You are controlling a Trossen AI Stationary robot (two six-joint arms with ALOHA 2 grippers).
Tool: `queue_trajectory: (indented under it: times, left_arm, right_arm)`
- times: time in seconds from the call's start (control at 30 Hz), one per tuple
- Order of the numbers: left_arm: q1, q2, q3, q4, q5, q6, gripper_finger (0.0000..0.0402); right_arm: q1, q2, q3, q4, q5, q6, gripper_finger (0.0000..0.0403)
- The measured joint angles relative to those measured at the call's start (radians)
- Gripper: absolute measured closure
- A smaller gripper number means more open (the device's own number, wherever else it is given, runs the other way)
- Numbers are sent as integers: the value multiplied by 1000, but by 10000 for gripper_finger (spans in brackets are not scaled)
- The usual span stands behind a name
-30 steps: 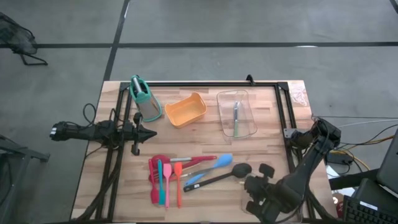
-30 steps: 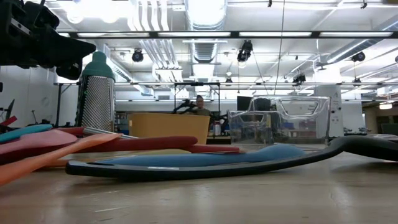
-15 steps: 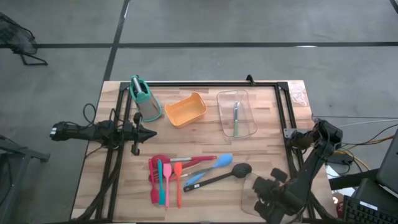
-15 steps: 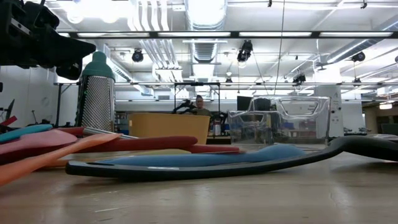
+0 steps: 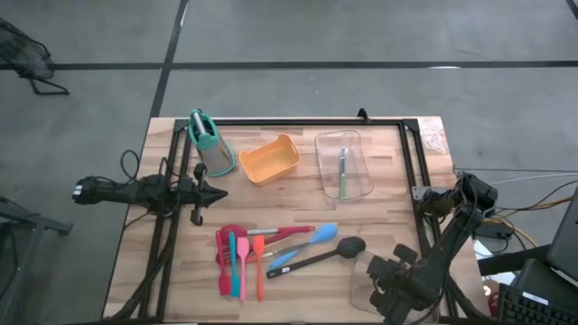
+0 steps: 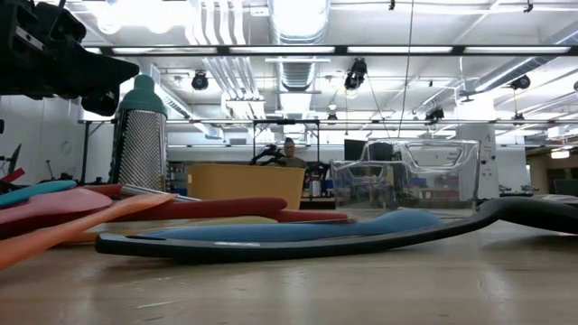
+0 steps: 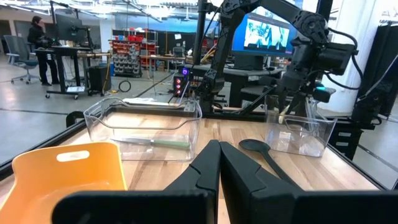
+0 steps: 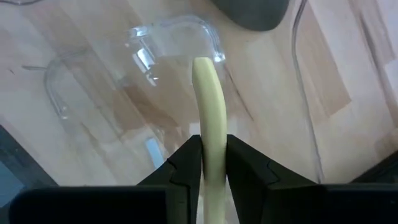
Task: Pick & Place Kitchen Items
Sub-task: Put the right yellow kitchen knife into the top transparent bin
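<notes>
Resting at the tabletop's [image 5: 298,194] left edge, the left pincer [image 5: 206,192] has its fingers pressed together. Red, pink, teal, orange and blue utensils [image 5: 244,254] and a black ladle [image 5: 321,256] lie at front centre. Over the near clear tray [image 8: 174,56] at front right, the right pincer [image 8: 212,163] pinches a pale yellow piece [image 8: 210,112].

A slim pale yellow utensil [image 8: 209,112] sticks out from between the right gripper [image 8: 213,163] fingers, while red, pink, orange, teal and blue spatulas [image 5: 262,248] and a black ladle [image 5: 321,255] lie well apart from it.
</notes>
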Motion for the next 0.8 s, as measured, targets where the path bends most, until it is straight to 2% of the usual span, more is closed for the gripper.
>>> queue_trajectory:
  times: [0.13,0.5,0.8]
  left_arm:
    - [0,0,0,0,0,0,388]
    - [0,0,0,0,0,0,388]
    - [0,0,0,0,0,0,388]
  right_arm:
    - [-7,0,-15,14,0,-2,337]
    - [-21,0,-17,17,-3,-39,392]
    - [-28,-14,-16,13,-8,-74,394]
